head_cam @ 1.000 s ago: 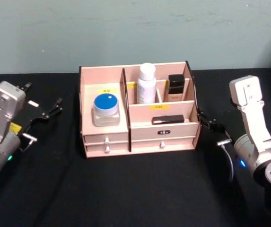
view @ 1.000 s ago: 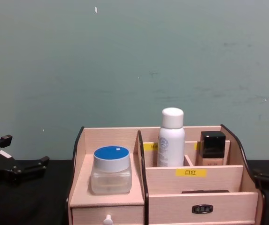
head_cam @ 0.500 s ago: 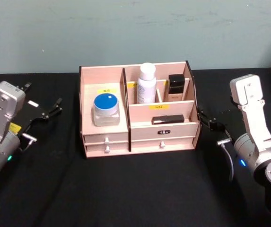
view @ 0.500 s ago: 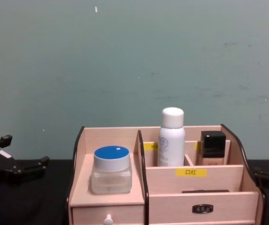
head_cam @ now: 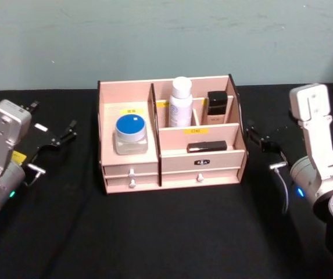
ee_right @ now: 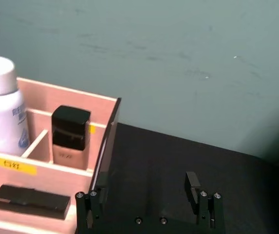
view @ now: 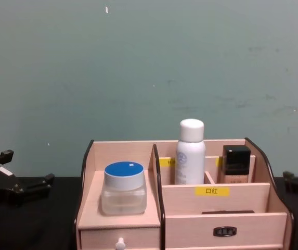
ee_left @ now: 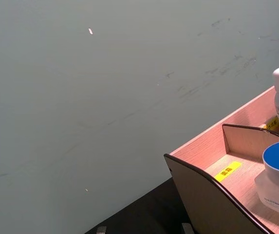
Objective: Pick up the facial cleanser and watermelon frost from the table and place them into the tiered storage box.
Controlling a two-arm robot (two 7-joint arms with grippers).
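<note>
The tiered storage box [head_cam: 131,169] stands mid-table. A clear jar with a blue lid [head_cam: 131,133], probably the facial cleanser, rests on its left shelf. A white spray bottle [head_cam: 181,104], probably the watermelon frost, stands upright in a rear compartment. Both also appear in the chest view as the jar [view: 123,187] and bottle [view: 190,153]. My left gripper [head_cam: 53,136] hovers open and empty left of the box. My right gripper [head_cam: 262,139] hangs open just off the box's right side; in the right wrist view its gripper [ee_right: 144,195] holds nothing.
A black-capped bottle [head_cam: 216,106] sits in the rear right compartment, and a flat black case [head_cam: 206,147] lies on the front shelf. Two drawers at the base are shut. Black tabletop stretches in front and to both sides; a green wall stands behind.
My right gripper has lifted and drawn slightly back from the box's right side. The left arm and everything in the box stayed put.
</note>
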